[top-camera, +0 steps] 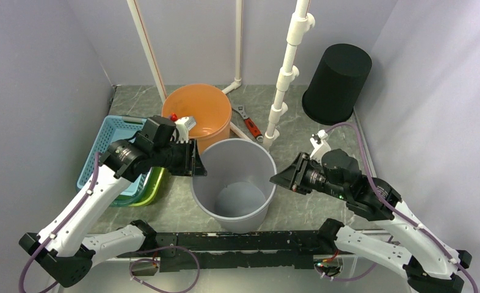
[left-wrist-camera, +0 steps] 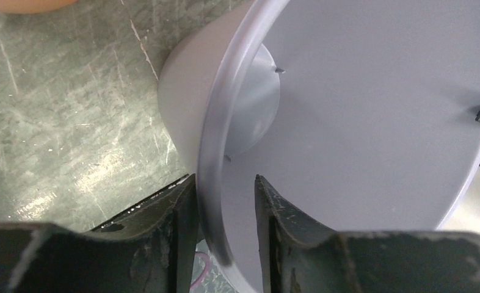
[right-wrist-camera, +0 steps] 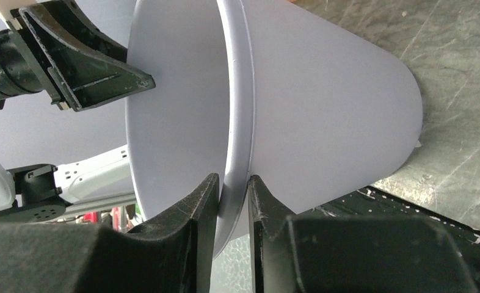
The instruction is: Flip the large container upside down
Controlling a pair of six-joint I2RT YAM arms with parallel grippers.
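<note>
The large container is a grey bucket [top-camera: 250, 160] standing upright, mouth up, at the table's middle front. My left gripper [top-camera: 196, 160] straddles its left rim: in the left wrist view [left-wrist-camera: 225, 183] the outer finger touches the bucket's rim [left-wrist-camera: 208, 152], and the inner finger stands a little off the inside wall, so the jaws are open. My right gripper [top-camera: 275, 178] is at the right rim. In the right wrist view [right-wrist-camera: 232, 178] both fingers pinch the bucket's rim [right-wrist-camera: 237, 104]. The bucket's base rests on the table.
An orange bucket [top-camera: 196, 110] stands right behind the grey one. A black bucket [top-camera: 337, 82] sits upside down at the back right. Blue basket [top-camera: 112, 140] over a green tray [top-camera: 152, 189] at left. A red-handled wrench [top-camera: 248, 124] and white pipe posts [top-camera: 283, 91] stand behind.
</note>
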